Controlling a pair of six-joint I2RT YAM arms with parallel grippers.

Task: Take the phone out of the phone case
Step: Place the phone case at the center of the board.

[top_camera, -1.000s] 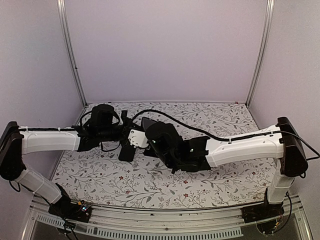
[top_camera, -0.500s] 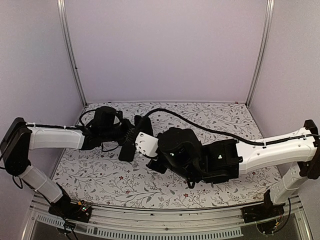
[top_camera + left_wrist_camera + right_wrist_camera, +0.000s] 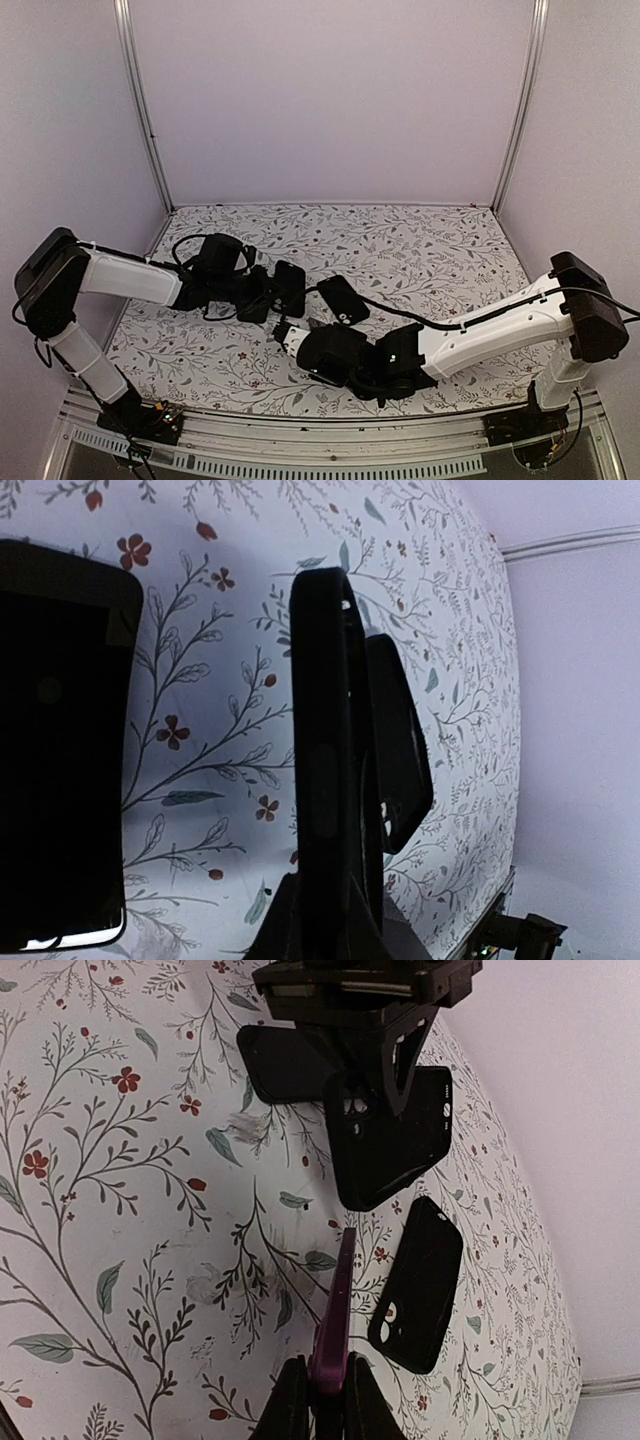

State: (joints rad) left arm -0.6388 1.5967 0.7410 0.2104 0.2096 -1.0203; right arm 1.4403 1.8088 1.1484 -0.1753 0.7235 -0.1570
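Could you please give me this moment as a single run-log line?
left gripper shut on black case | right gripper shut on thin purple item | black phone flat on table

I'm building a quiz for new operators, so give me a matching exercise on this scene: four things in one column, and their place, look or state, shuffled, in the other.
Things:
1. purple pick
2. left fingers
3. dark-screened phone
4. tablecloth

Descriptions:
a. floral print
b. shut on a black case
c. lying flat, ungripped
d. pinched between the right fingers

Pairs: 1-d, 2-b, 3-c, 4-a.
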